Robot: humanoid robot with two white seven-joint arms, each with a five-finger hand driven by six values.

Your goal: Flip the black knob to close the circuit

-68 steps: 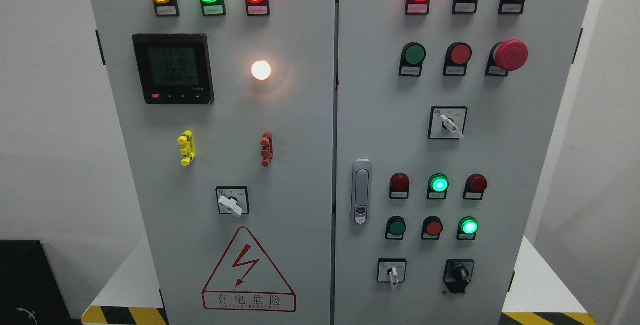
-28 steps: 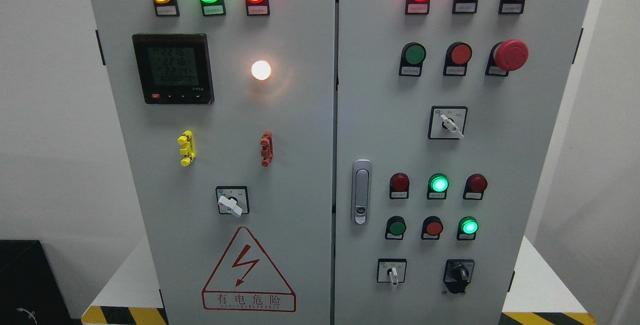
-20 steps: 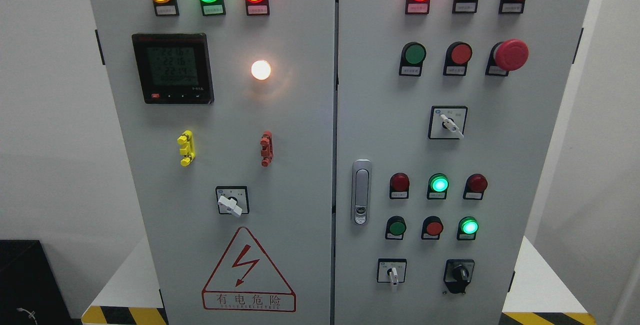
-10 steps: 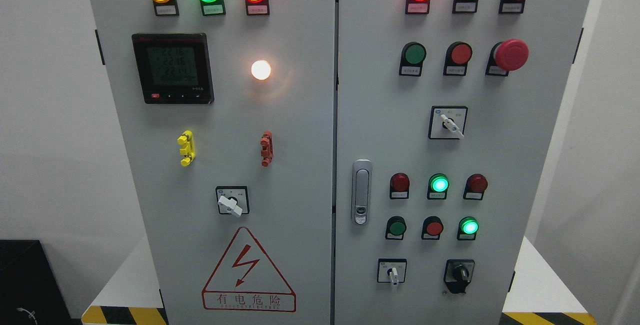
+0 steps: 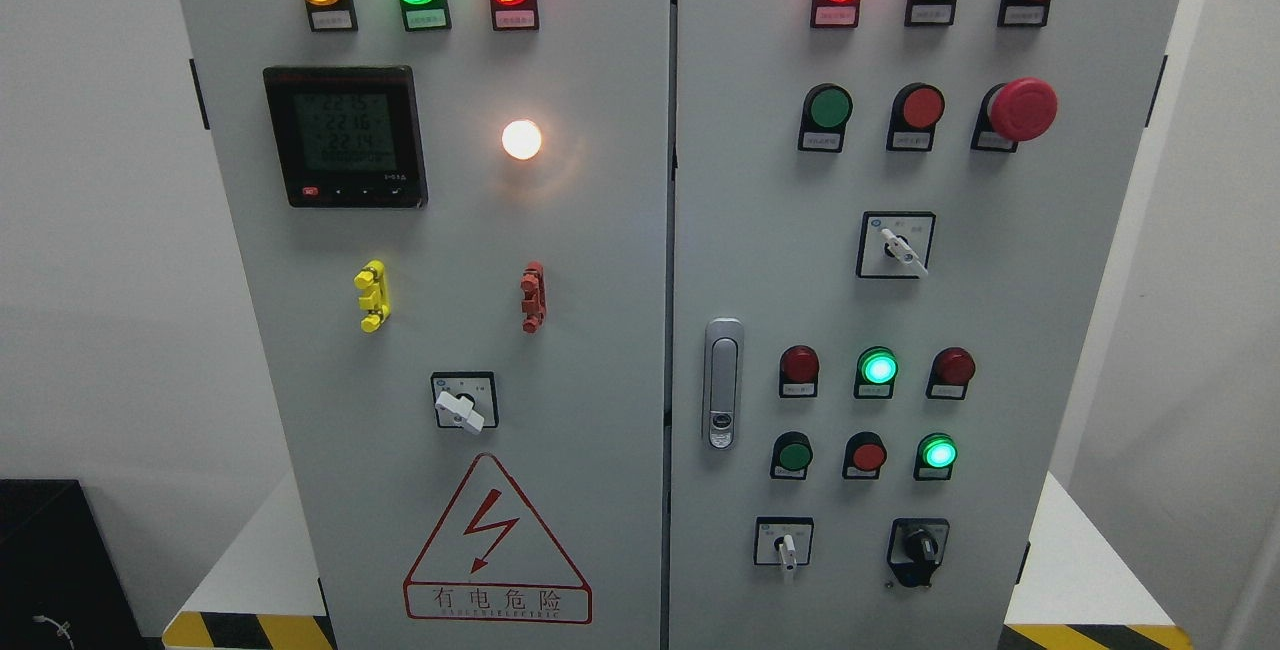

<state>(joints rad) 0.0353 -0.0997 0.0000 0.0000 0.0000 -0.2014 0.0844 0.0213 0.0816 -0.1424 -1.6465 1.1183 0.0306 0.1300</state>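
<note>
The black knob [image 5: 916, 550] sits at the lower right of the grey cabinet's right door [image 5: 1000, 330], on a black square plate. Its handle points roughly straight down. Left of it is a white-handled selector switch [image 5: 785, 544]. Neither of my hands nor any arm shows in the head view.
Two green lamps [image 5: 878, 368] [image 5: 938, 452] glow above the knob, among red and green push buttons. A red mushroom stop button [image 5: 1020, 110] sticks out at the upper right. A silver door latch [image 5: 722, 384] is mid-panel. The left door carries a meter [image 5: 346, 136] and a warning triangle [image 5: 496, 542].
</note>
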